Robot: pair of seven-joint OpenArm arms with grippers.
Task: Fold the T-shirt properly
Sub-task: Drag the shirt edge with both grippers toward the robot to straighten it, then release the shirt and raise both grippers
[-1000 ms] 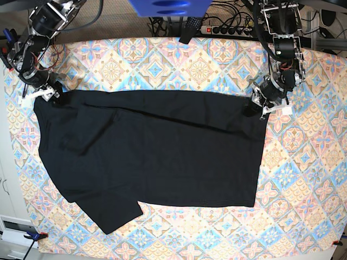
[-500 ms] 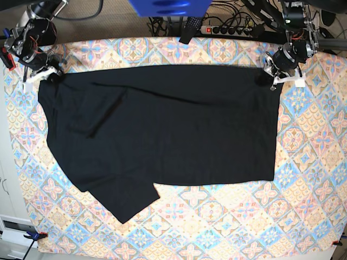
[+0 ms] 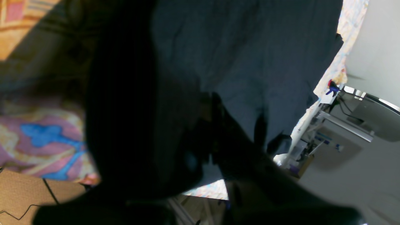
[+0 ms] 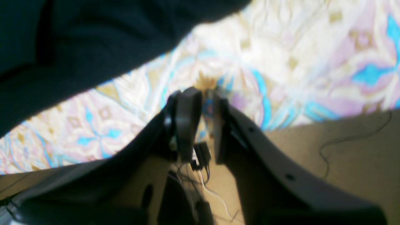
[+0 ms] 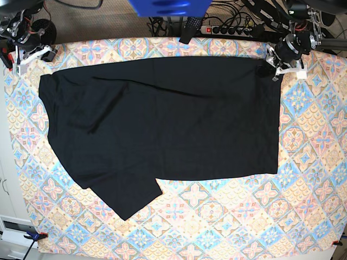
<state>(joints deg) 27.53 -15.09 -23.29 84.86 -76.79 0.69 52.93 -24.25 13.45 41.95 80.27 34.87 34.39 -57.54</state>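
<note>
The black T-shirt (image 5: 162, 119) lies spread flat on the patterned tablecloth (image 5: 227, 227), with one sleeve pointing to the front left. My left gripper (image 5: 269, 69) sits at the shirt's back right corner. In the left wrist view its dark fingers (image 3: 209, 134) are against the fabric (image 3: 250, 47) and seem shut on it, though the view is very dark. My right gripper (image 5: 43, 55) is off the shirt at the table's back left edge. In the right wrist view it (image 4: 207, 103) is empty with a narrow gap between its jaws, and the shirt (image 4: 78, 37) is apart from it.
A power strip (image 5: 225, 30) with cables and a blue object (image 5: 168, 6) lie beyond the table's back edge. Small clamps hold the cloth at the front corners (image 5: 33, 235). Brown floor (image 4: 343, 150) shows beyond the cloth's edge.
Both arms pulled the shirt's back edge toward the back of the table, flattening it. The right gripper has let go of the left corner and moved back and away.
</note>
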